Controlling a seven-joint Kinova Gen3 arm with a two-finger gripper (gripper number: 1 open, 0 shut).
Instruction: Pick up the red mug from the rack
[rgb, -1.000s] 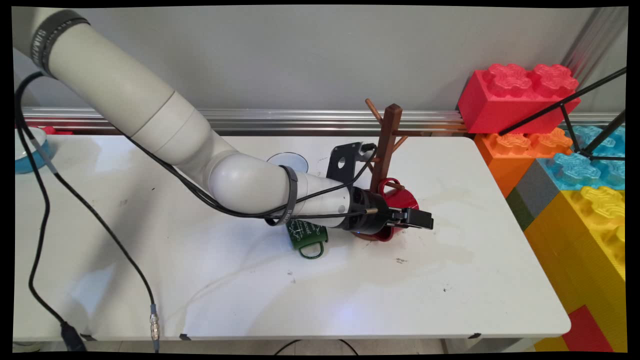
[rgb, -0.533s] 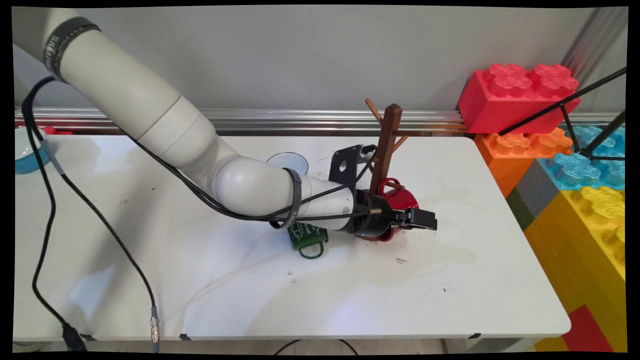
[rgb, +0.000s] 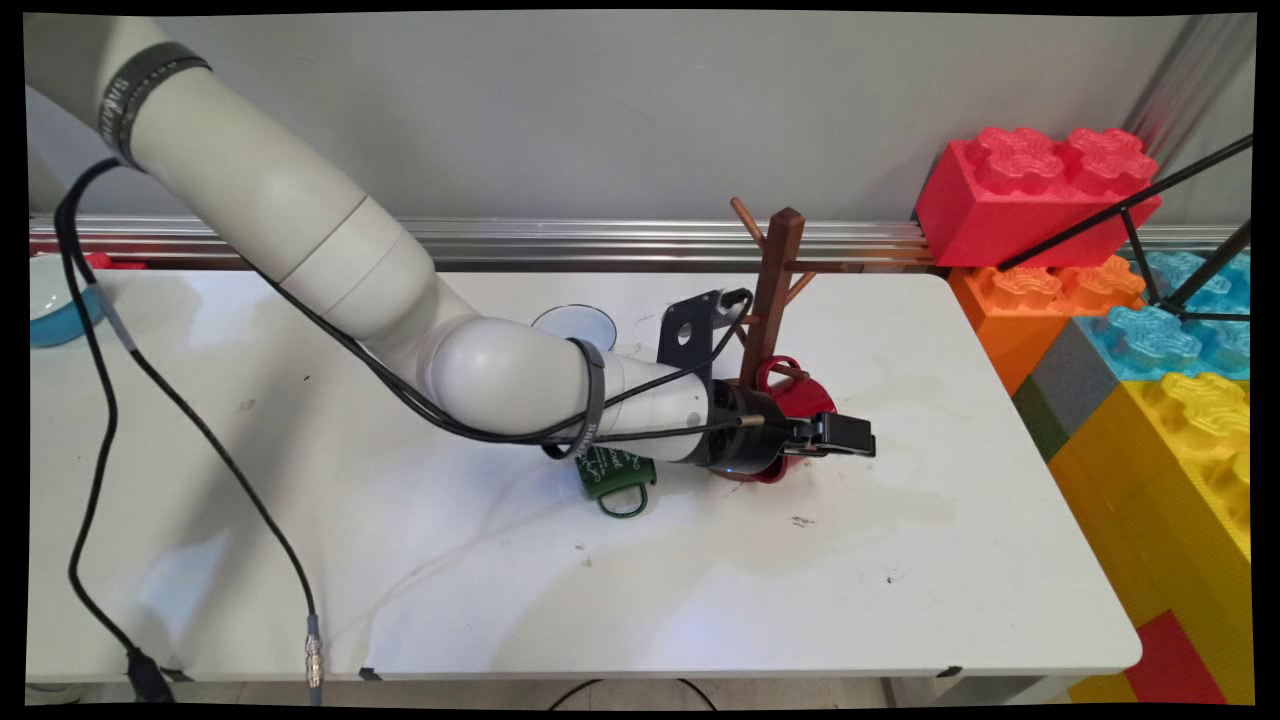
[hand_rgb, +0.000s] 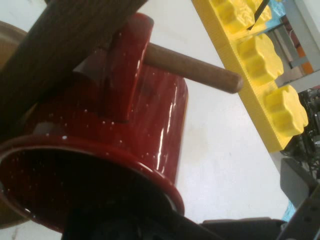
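Main view: the white arm reached in from 10 o'clock, low across the white worktop (rgb: 900, 560) toward the wooden mug tree (rgb: 775, 290) standing right of centre.
Gripper: the black gripper (rgb: 835, 436) lay level at the foot of the mug tree, closed on the rim of the red mug (rgb: 800, 398).
Red mug: it hung tilted on a low peg (hand_rgb: 195, 67), which passed through its handle (hand_rgb: 125, 70); the peg seemed to carry it.
Hand view: the mug's dark opening filled the lower left at 7 o'clock, and the tree's trunk crossed at 10 o'clock.
Green mug: the green mug (rgb: 612, 475) lay on its side at 9 o'clock of the gripper, partly under the arm.
Surroundings: large toy bricks (rgb: 1150, 330) were stacked at 3 o'clock, off the worktop's edge.
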